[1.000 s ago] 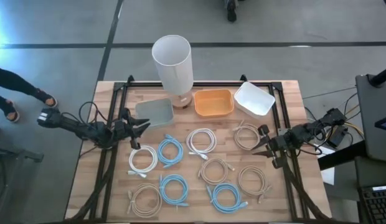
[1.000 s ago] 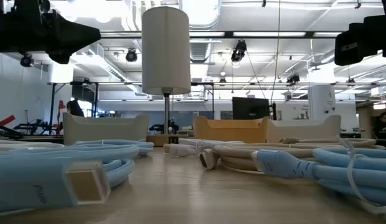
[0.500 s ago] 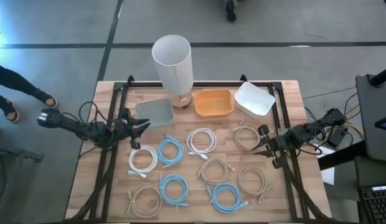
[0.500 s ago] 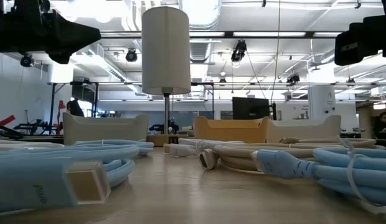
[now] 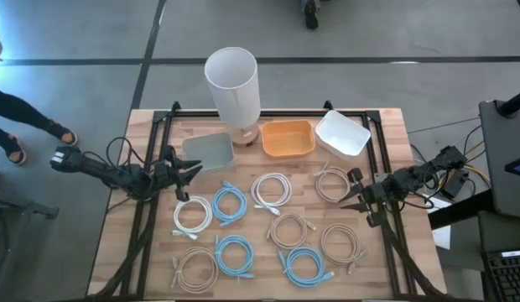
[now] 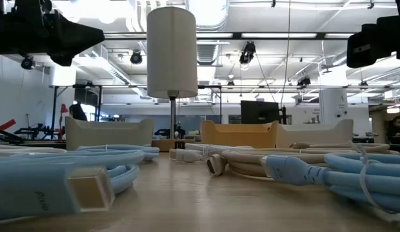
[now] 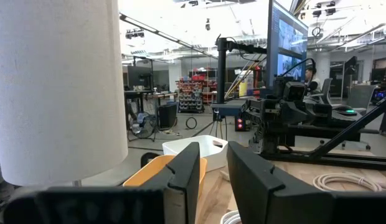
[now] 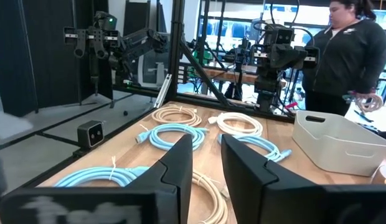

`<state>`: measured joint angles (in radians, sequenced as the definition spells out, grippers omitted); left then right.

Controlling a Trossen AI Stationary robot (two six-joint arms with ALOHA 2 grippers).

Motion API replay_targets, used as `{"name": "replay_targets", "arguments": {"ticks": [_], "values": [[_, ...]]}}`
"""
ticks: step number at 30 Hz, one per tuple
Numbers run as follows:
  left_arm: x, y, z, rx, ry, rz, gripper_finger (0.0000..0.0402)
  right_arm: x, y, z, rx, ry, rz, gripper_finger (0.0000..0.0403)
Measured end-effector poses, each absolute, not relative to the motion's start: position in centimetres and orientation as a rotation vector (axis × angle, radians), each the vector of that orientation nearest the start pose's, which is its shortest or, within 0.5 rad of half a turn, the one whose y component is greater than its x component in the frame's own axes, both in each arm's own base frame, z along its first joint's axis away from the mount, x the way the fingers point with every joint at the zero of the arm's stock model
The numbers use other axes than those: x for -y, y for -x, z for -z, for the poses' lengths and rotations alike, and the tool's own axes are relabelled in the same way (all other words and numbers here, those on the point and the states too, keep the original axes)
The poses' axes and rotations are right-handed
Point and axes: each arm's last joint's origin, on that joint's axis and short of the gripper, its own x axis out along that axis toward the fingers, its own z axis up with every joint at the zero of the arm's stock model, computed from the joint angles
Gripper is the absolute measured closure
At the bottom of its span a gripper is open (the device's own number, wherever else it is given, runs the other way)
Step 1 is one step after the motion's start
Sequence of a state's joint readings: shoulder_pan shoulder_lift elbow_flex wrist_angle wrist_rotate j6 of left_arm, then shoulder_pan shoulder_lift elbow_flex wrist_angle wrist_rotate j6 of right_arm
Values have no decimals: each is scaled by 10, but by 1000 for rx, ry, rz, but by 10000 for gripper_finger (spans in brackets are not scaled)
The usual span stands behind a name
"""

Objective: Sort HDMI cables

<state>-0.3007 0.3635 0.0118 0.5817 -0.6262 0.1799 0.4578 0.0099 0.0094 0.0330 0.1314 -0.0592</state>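
Several coiled HDMI cables lie flat on the wooden table: white ones [image 5: 193,216] [image 5: 271,190], light blue ones [image 5: 229,202] [image 5: 234,254] [image 5: 304,265], and beige ones [image 5: 333,184] [image 5: 291,228] [image 5: 340,243] [image 5: 195,268]. My left gripper [image 5: 189,174] [image 7: 211,182] hovers open above the table's left side, near the grey bin, and holds nothing. My right gripper [image 5: 354,197] [image 8: 207,169] hovers open at the right side, beside the beige coil [image 8: 178,114], also holding nothing. Both hang above the table in the low view.
Along the far edge stand a grey bin [image 5: 208,152], an orange bin [image 5: 288,138] and a white bin [image 5: 342,132], with a white lamp [image 5: 232,84] between the grey and orange bins. A person [image 8: 348,56] stands beyond the table. Black frame rails run along the table's sides.
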Motion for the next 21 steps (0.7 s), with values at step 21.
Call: {"name": "replay_targets", "arguments": {"ticks": [21], "values": [[17,-113,-190,177,-74,-341,312,-40,-89,-171,48,-44,-328,319]]}}
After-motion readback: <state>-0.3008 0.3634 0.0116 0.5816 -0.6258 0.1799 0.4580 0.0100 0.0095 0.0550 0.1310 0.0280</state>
